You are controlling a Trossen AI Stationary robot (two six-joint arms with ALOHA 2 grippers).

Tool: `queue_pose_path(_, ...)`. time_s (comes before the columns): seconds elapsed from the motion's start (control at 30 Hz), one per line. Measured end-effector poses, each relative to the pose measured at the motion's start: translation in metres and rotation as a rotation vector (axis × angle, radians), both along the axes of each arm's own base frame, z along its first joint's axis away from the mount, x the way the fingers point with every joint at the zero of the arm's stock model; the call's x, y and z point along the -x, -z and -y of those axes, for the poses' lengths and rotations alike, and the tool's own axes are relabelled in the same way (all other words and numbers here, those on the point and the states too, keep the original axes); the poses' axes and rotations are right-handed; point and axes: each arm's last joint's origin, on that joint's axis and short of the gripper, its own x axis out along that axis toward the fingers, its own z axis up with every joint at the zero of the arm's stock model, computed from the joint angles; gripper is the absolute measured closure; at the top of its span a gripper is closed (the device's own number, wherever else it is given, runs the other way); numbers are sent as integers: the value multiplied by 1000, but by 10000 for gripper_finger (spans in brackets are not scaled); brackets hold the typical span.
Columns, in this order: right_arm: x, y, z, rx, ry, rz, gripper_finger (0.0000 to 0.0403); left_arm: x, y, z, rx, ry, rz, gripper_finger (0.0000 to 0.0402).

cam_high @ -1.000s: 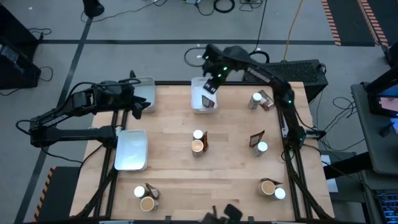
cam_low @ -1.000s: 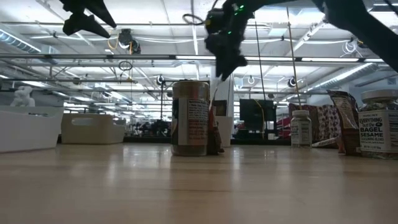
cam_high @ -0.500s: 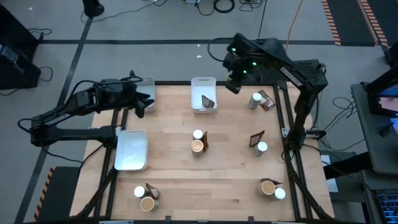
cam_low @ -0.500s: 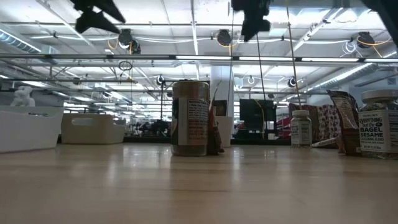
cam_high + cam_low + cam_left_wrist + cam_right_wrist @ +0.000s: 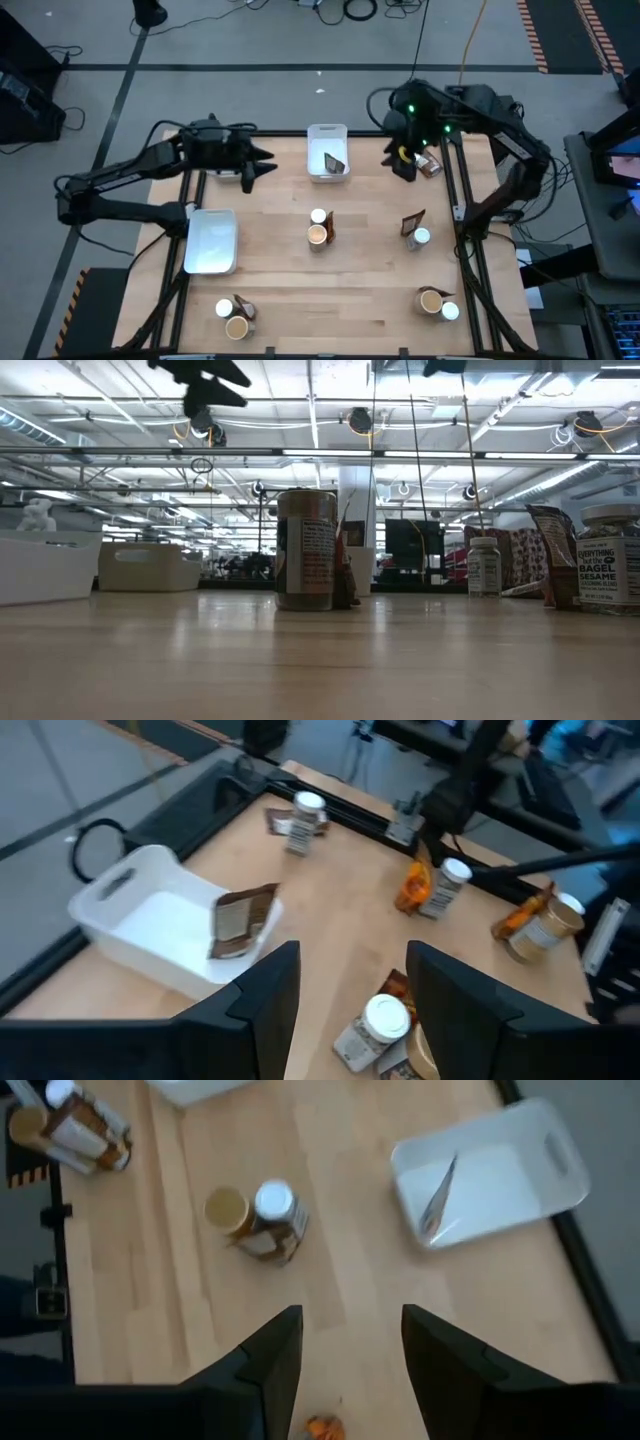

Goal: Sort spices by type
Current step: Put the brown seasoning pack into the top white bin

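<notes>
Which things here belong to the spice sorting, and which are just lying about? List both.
Belongs to the job:
- white-topped jars
- tan-topped jars
- brown packets, one already in the far tray
- near tray
- left gripper and right gripper, both open above the table

Lying about:
- floor cables
- striped floor tape

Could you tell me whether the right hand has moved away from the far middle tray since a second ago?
Yes. The right hand has swung rightward off the far middle tray, now hovering over the far-right spices, leaving a brown packet in the tray.
</notes>
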Motion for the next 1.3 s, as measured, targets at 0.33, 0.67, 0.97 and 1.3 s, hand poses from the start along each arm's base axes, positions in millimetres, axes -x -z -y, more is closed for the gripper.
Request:
queue_pose_path(0.33,25,71,-22,-32,-24,-22,248,-28,22,-9,55,60,-78,212)
queue_pose_path(0.67,29,125,-33,-22,-180,-169,248,-38,24,-12,6,95,-57,212)
queue_pose_path(0.97,26,129,-51,69,-422,-161,248,-38,24,-12,1,95,-48,212)
queue_pose_path(1.3,32,150,-52,55,-466,-260,248,-38,24,-12,3,95,-48,212)
